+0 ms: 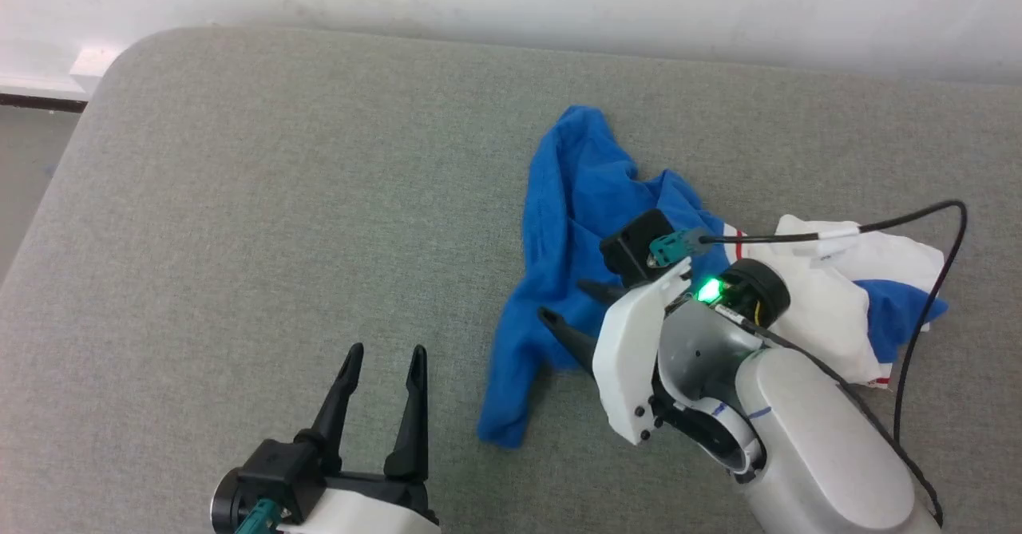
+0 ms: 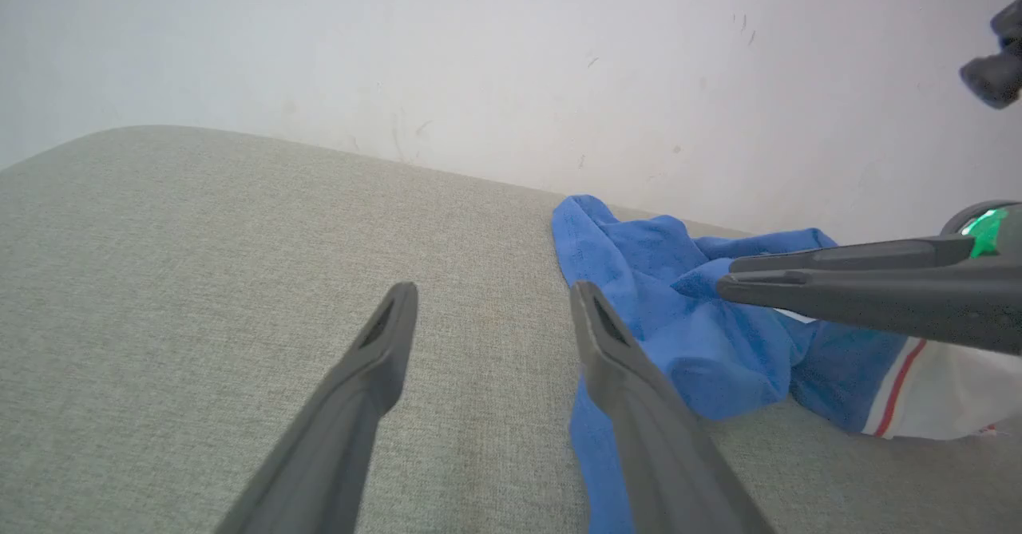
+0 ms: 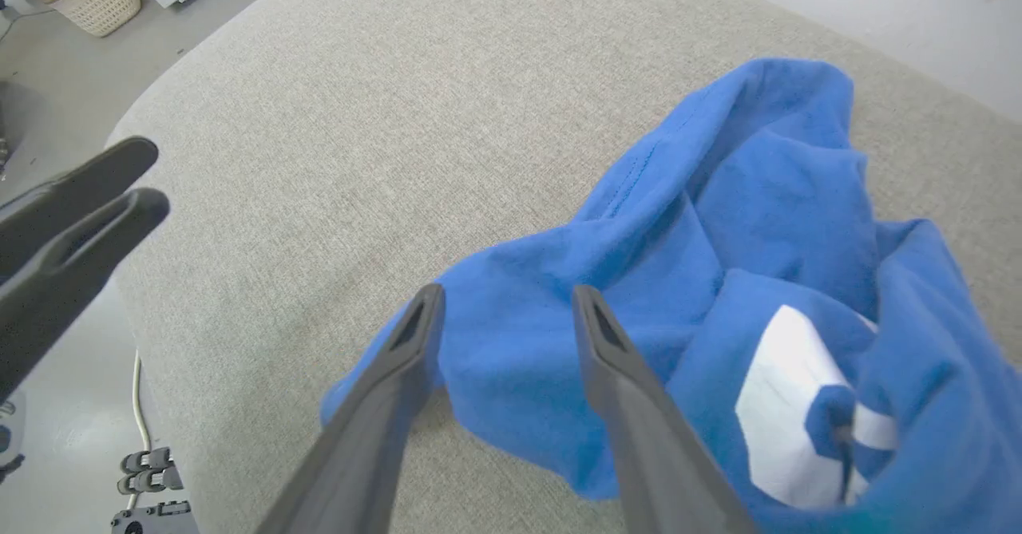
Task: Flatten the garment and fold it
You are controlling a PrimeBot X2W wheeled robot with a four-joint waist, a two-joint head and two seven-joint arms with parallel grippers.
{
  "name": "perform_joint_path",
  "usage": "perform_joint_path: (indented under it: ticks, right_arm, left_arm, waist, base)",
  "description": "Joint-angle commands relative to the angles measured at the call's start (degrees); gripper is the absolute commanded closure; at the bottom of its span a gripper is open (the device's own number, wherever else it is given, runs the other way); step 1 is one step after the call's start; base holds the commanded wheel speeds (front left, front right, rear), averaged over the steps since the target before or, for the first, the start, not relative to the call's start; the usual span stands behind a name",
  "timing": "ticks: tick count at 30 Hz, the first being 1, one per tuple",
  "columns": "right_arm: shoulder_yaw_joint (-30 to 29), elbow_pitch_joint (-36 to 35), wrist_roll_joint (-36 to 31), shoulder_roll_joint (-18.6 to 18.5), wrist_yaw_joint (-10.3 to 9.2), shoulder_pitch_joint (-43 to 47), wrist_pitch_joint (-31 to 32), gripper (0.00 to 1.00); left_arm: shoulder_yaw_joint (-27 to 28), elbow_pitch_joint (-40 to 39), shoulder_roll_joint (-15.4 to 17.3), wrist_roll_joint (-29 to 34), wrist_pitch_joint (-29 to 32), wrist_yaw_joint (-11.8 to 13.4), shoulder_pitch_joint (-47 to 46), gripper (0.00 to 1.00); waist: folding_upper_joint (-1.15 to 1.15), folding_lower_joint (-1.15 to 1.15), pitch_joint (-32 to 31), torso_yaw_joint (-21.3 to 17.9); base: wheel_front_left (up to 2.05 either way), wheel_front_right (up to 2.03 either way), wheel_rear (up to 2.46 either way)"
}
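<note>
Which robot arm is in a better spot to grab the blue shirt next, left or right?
Probably the right. The right gripper hangs open over the blue edge of the crumpled garment, while the left gripper sits open above bare grey padding beside it.

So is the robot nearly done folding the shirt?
Not nearly. Nothing looks done: the shirt lies crumpled on the grey cushion. In hand: the right gripper, open, is at its blue edge; the left gripper is open, off the cloth. Flattening and folding are left.
</note>
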Motion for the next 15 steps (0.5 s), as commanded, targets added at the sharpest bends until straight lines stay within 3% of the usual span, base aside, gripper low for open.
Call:
perform_joint_path:
  ticks: [1,7,15]
  right_arm:
    - [-0.8,-0.1,0.0,0.4,-0.04,-0.5,-2.0,0.00]
    - [-5.7,-4.3,-0.8,-1.0,-0.04,-0.6,-6.2,0.00]
    - [-21.5,-18.6,-6.6,-2.0,-0.04,8.9,-9.6,0.00]
  left_arm:
    - [0.0,0.3,-0.3,-0.3,-0.2,0.1,-0.2,0.00]
    - [0.6,-0.2,0.1,-0.3,-0.3,0.7,0.5,0.00]
    - [1.6,-2.6,1.8,-0.2,0.2,1.7,2.6,0.00]
  waist:
    - [0.01,0.00,-0.4,-0.2]
    - [0.01,0.00,-1.9,-2.0]
    - [0.01,0.00,-3.7,-7.0]
  base:
    - [0.00,0.00,0.00]
    - [0.00,0.00,0.00]
    - [0.00,0.00,0.00]
